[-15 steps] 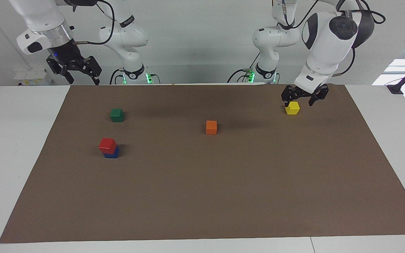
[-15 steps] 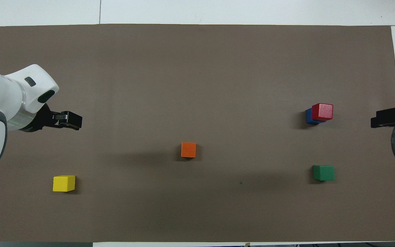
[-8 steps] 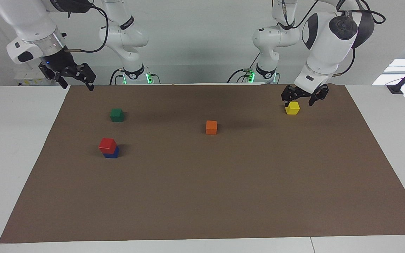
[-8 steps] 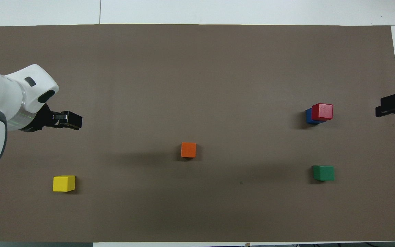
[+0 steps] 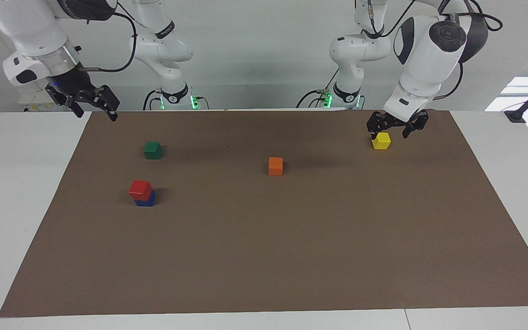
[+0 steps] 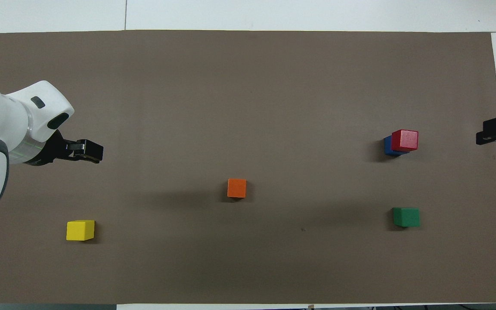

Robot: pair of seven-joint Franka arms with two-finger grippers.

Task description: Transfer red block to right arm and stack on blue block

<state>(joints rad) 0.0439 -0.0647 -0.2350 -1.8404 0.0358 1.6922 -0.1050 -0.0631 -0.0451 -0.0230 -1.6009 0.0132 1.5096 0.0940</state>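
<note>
The red block [image 5: 140,188] sits on top of the blue block [image 5: 146,200], slightly askew, toward the right arm's end of the brown mat. In the overhead view the red block [image 6: 404,140] covers most of the blue block [image 6: 387,146]. My right gripper [image 5: 95,112], with its blue wrist light, is open and empty, raised over the mat's edge at the right arm's end; it also shows in the overhead view [image 6: 494,131]. My left gripper [image 5: 390,130] is open and empty, raised over the mat at the left arm's end; it also shows in the overhead view [image 6: 88,151].
A green cube [image 5: 152,150] lies nearer to the robots than the stack. An orange cube [image 5: 275,166] lies mid-mat. A yellow cube [image 5: 381,140] lies at the left arm's end. The brown mat [image 5: 291,256] covers the white table.
My right gripper has moved a little farther out toward the table's edge at the right arm's end. The left arm and all the cubes have not moved.
</note>
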